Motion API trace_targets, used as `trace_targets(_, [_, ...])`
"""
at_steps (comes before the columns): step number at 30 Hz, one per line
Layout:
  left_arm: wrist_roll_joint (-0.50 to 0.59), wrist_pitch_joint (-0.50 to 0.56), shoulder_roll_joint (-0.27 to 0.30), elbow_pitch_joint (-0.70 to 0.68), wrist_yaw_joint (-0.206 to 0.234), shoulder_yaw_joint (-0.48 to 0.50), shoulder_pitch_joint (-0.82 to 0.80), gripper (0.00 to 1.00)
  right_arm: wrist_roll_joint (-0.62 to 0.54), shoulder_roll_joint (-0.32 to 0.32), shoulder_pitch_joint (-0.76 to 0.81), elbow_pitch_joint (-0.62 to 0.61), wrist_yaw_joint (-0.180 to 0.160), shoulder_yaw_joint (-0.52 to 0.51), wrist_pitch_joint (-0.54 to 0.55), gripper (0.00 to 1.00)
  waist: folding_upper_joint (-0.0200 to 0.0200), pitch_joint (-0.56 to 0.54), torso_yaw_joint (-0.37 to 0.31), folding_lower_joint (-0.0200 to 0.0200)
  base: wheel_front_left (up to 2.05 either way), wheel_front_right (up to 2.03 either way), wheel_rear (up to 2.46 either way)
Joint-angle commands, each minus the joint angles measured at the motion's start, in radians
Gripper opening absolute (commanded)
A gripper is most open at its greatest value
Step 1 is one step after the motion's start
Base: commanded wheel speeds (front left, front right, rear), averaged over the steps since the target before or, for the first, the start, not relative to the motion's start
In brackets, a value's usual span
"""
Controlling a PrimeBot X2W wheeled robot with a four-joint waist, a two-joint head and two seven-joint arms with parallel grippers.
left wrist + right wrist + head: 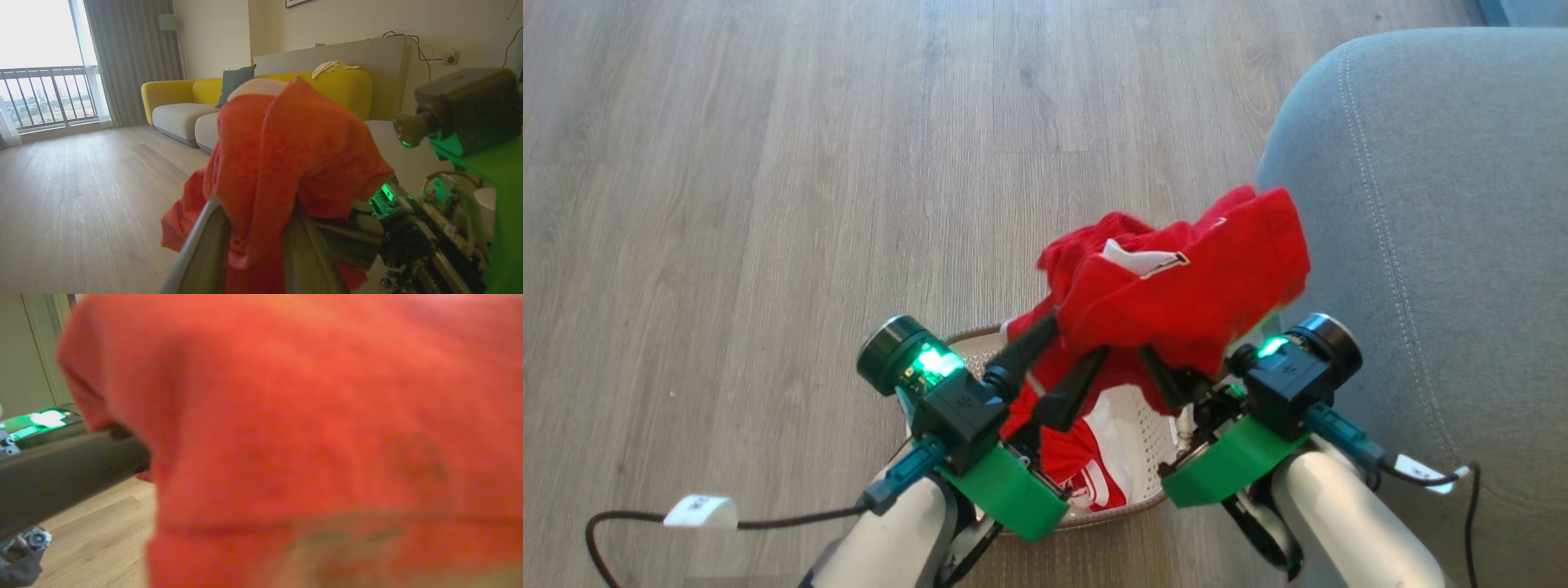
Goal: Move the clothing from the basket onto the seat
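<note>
While red clothing (1192,286) hung above the basket (1152,445), the right end effector (1168,369) clamped it, probably for the seat (1437,245); the left end effector (1079,334) stood parted.

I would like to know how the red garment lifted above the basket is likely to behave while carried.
Probably floppy: the red garment sags in folds over the left gripper. Likely light for its size, being thin cloth. It may snag, since its lower folds hang toward the basket.
</note>
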Motion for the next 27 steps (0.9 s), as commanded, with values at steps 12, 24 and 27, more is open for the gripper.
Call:
trace_targets(12, [-0.005, -0.005, 0.002, -0.004, 0.000, 0.079, -0.014, 1.00, -0.043, 0.011, -0.008, -0.091, 0.000, -0.062, -0.009, 0.00, 0.0000, -0.022, -0.004, 0.0000, 0.00, 0.00, 0.00])
trace_targets(24, [0.036, -0.005, 0.002, 0.043, 0.003, 0.134, 0.024, 1.00, -0.117, -0.010, 0.013, -0.128, 0.000, -0.179, -0.009, 0.00, 0.0000, -0.040, -0.005, 0.0000, 0.00, 0.00, 0.00])
trace_targets(27, [0.043, -0.005, 0.002, 0.059, 0.003, 0.145, 0.036, 1.00, -0.131, -0.016, 0.022, -0.137, 0.000, -0.211, -0.009, 0.00, 0.0000, -0.041, -0.006, 0.0000, 0.00, 0.00, 0.00])
